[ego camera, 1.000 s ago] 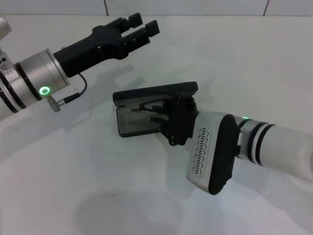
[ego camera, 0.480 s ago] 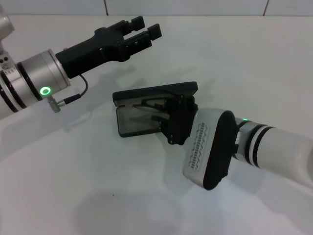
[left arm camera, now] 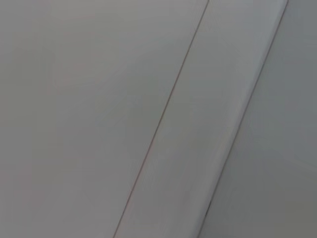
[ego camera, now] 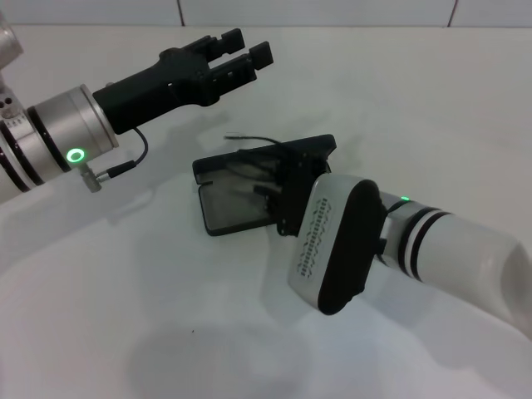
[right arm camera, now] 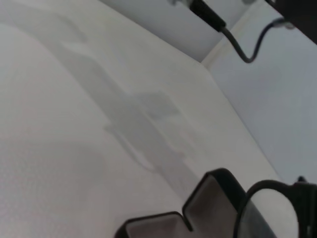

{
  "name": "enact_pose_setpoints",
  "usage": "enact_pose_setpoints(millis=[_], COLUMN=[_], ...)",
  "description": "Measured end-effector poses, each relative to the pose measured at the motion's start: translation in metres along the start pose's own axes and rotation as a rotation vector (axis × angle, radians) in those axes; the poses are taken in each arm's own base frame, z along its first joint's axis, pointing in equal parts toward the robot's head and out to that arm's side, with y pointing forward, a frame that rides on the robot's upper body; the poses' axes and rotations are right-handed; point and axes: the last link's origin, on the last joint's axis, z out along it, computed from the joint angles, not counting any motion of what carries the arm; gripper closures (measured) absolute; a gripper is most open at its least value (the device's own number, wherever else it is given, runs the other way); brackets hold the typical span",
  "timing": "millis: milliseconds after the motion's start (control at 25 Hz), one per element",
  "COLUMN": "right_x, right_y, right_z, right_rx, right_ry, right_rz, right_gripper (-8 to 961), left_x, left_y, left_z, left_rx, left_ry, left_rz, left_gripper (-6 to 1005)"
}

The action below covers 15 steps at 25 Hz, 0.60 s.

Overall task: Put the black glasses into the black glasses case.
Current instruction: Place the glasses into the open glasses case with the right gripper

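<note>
Glasses going into the case

The right gripper had rolled, tipping the glasses over the open case; its grip stayed hidden. The left gripper hovered spread.

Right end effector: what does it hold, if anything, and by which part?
Apparently the glasses, over the open case; the right end effector hides the exact grip point.
</note>
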Motion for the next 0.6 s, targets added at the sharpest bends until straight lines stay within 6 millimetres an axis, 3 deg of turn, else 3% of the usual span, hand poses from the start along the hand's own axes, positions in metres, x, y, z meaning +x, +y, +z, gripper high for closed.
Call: enact_pose_setpoints(millis=[600], right_x=[0.003], right_y=[0.012], right_z=[-0.008], right_rx=[-0.012], right_ry=[0.004], right_rz=[-0.12], right_gripper=[746], left_x=[-0.005], left_y=[0.001], left_z=[-0.004], left_rx=[0.008], left_ry=[-0.007], left_rz=[0.005], left_gripper=[305])
